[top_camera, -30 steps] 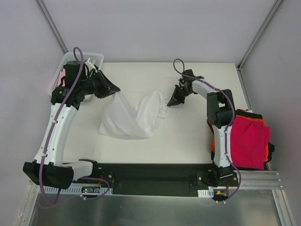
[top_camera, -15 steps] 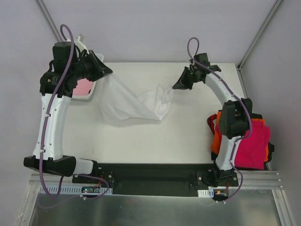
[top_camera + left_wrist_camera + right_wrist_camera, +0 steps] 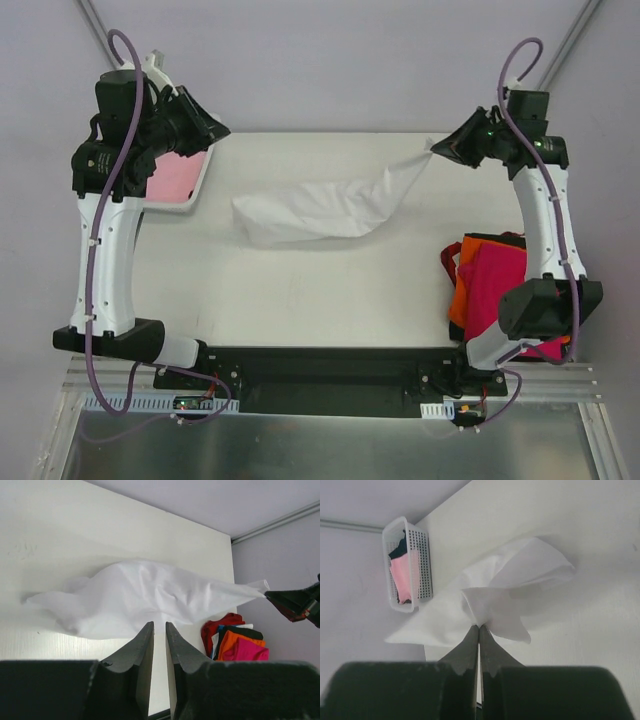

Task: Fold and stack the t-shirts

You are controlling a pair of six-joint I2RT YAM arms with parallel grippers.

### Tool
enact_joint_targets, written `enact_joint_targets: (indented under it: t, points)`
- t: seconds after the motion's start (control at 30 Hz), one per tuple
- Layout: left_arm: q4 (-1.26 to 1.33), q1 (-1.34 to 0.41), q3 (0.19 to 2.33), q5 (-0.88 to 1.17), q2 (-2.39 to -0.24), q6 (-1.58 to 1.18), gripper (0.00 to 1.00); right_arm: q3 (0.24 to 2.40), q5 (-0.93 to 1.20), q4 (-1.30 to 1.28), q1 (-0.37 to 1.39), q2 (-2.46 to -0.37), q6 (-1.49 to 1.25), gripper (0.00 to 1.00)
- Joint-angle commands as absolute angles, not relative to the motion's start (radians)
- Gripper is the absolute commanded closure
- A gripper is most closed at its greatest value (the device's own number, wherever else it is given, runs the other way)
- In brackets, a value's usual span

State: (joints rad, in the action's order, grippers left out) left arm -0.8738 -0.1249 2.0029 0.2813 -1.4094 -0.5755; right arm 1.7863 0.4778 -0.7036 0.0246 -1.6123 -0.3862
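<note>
A white t-shirt point(image 3: 320, 208) stretched sideways over the worktop point(image 3: 300, 290)

Long axis left to right, bulk on mid-worktop, right tip lifted in the clenched right gripper point(image 3: 436, 150). The left gripper point(image 3: 159, 626) hovers empty, slightly parted

No legible text, labels or numbers anywhere — none

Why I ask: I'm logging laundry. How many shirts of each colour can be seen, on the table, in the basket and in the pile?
white shirts: 2, one of them in the pile
pale pink shirt: 1
black shirts: 2, one of them in the basket
red shirt: 1
orange shirt: 1
magenta shirt: 1
total: 8 in view; more may be hidden underneath
</note>
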Motion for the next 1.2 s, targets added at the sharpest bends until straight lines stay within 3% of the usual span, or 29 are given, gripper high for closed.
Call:
enact_joint_targets:
  t: [0.0,0.2,0.57,0.87,1.17]
  points:
    - [-0.882,-0.118,2.077,0.245,-1.42,-0.549,0.84,1.775,0.494,-0.753,-0.09,-1.525,-0.357,0.99]
    - [-0.882,-0.11,2.118,0.268,-1.462,-0.572,0.84,1.746,0.558,-0.765,-0.175,-1.508,-0.348,0.99]
    - [-0.845,-0.121,2.019,0.448,-1.552,-0.646,0.85,1.606,0.595,-0.75,-0.16,-1.516,-0.347,0.99]
    - [-0.784,-0.313,1.964,0.566,-1.663,-0.601,0.8,1.574,0.633,-0.778,0.0,-1.663,-0.285,0.99]
    - [-0.784,-0.321,1.786,0.555,-1.706,-0.528,0.81,1.569,0.568,-0.876,0.319,-1.85,-0.209,0.99]
